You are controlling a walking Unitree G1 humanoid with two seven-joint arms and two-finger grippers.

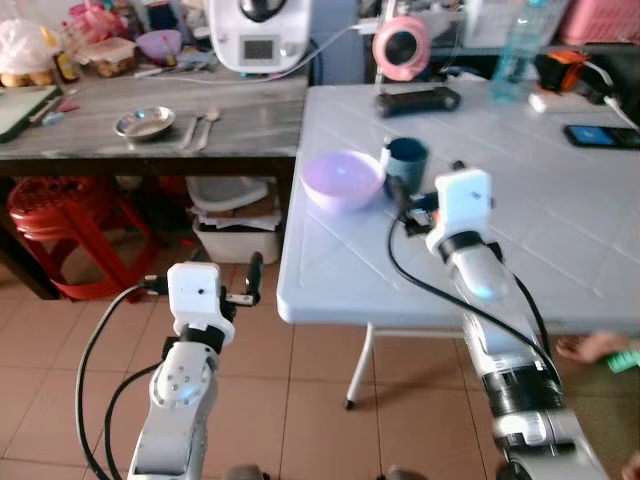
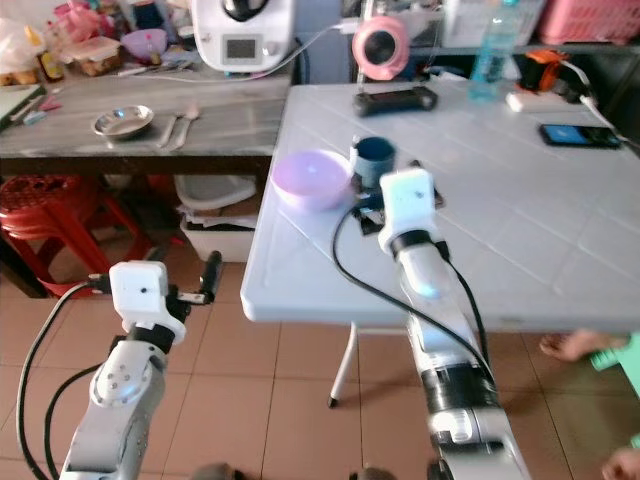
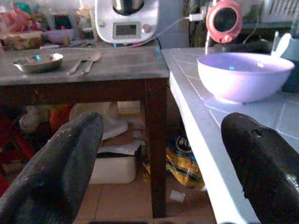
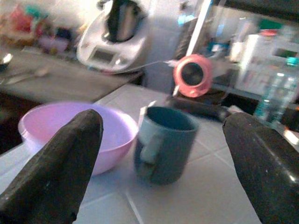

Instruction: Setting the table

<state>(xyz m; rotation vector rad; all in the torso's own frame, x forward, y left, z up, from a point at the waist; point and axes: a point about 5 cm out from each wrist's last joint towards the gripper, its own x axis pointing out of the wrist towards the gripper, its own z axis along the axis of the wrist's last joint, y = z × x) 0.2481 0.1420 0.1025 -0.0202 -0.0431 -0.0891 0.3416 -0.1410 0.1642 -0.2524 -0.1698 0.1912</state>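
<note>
Right gripper (image 4: 159,135) over the white tabletop (image 1: 560,230), jaws spread wide and grasping nothing, aimed at one teal mug (image 4: 163,144) just ahead between the two black fingers (image 4: 56,168). Mug upright near the tabletop's left edge, handle turned toward the gripper, just beside one lilac bowl (image 1: 343,180); touching or apart cannot be told. From the head views, fingertips mostly hidden behind the white wrist housing (image 1: 462,200), mug almost fully visible.

Left gripper (image 3: 161,163) lower, off the tabletop's left edge and over the tiled floor (image 1: 300,400), jaws also released and empty. Through the left wrist view: the bowl's side, seen from slightly above the rim, and the underside space of the wooden tabletop (image 1: 240,120), with one white bin (image 3: 112,163) and a printed bag (image 3: 180,161), details hard to read.

On the wooden tabletop: one small steel dish (image 1: 145,123) and beside it cutlery (image 1: 200,128), looking like two pieces, kind not sure. Behind, one white kitchen machine (image 1: 258,35), top cut off by the frame. On the white tabletop further back: one pink round device (image 1: 401,46), one black controller-like object (image 1: 418,100), one clear bottle (image 1: 515,55) cut off above, one phone (image 1: 600,136). Red stool (image 1: 70,230) under the wooden tabletop. A person's foot (image 1: 590,347) at the right edge, partly cut off.
</note>
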